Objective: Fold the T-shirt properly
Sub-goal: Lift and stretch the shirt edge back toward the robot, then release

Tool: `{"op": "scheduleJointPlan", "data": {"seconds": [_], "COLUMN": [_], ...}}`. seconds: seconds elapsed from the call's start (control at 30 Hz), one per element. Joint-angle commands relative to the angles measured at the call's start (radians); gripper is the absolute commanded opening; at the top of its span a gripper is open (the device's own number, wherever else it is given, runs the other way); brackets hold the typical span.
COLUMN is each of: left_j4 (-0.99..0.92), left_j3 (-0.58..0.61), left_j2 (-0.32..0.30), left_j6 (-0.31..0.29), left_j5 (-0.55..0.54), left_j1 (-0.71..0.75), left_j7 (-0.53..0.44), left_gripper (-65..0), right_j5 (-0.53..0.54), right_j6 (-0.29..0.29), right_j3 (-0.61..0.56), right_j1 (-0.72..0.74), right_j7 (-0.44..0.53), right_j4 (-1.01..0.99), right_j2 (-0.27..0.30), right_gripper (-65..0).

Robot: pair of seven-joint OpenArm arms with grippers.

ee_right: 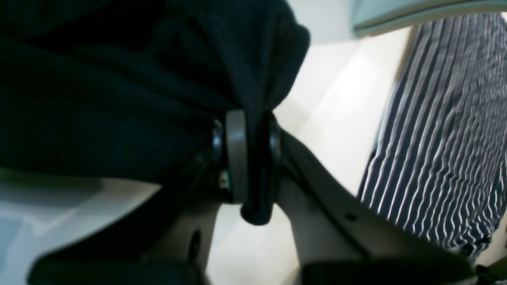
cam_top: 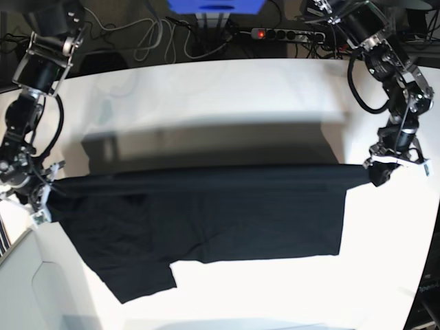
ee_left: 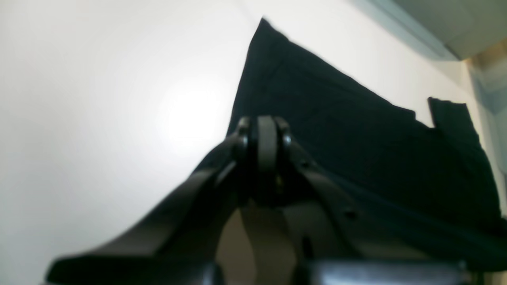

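Nearest the base camera, a short sleeve of the large plain black soft cotton T-shirt (cam_top: 199, 220) lies on the glossy white tabletop (cam_top: 275, 289), below and toward the middle from the right gripper (cam_top: 42, 199). From there the cloth rises off the surface to a taut upper edge stretched straight between the two grippers, with its lower hem sagging beneath them. The right gripper, at that view's left, is clamped on one end of this edge; its wrist camera shows a bunched fold of black fabric (ee_right: 253, 118) pinched between the grey pads (ee_right: 236, 158), a small tail of it poking out below them. Beside that gripper, on its outer side, hangs a piece of dark blue cloth with thin white stripes (ee_right: 443, 134). The left gripper (cam_top: 379, 172), at the base view's right, is closed on the opposite end, the corner of the shirt drawn to a point at its fingertips. Its wrist view (ee_left: 266, 136) shows the pads pressed together, black fabric (ee_left: 336, 130) spreading beyond them. Behind the grippers the shirt's shadow falls across the table, and past the far edge sit a power strip (cam_top: 289, 33) and loose cables (cam_top: 158, 34).
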Motion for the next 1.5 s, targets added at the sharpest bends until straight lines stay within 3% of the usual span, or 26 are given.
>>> {"op": "scheduleJointPlan", "data": {"seconds": [0.0, 0.43, 0.67, 0.9, 1.47], "left_j4": [0.024, 0.020, 0.021, 0.027, 0.027], "left_j3": [-0.008, -0.008, -0.022, -0.122, -0.153], "left_j2": [-0.014, 0.022, 0.052, 0.124, 0.150], "left_j6": [0.000, 0.000, 0.000, -0.008, -0.009], "left_j5": [-0.004, -0.010, -0.007, -0.011, -0.015], "left_j1": [-0.005, 0.090, 0.181, 0.288, 0.414], "left_j7": [-0.024, -0.034, -0.036, -0.033, -0.030], "left_gripper": [-65.0, -65.0, -65.0, -65.0, -65.0], "right_j5": [-0.022, -0.019, -0.016, -0.020, -0.020], "right_j6": [0.011, 0.011, 0.011, 0.011, 0.011], "right_j3": [0.035, 0.077, 0.080, 0.080, 0.192], "right_j1": [0.016, -0.050, -0.228, -0.383, -0.489], "right_j7": [-0.005, -0.004, -0.004, 0.002, 0.005], "right_j4": [0.019, 0.019, 0.036, 0.205, 0.235], "right_j2": [0.025, 0.009, 0.001, -0.071, -0.111], "right_gripper": [-64.9, -64.9, -64.9, -64.9, -64.8]}}
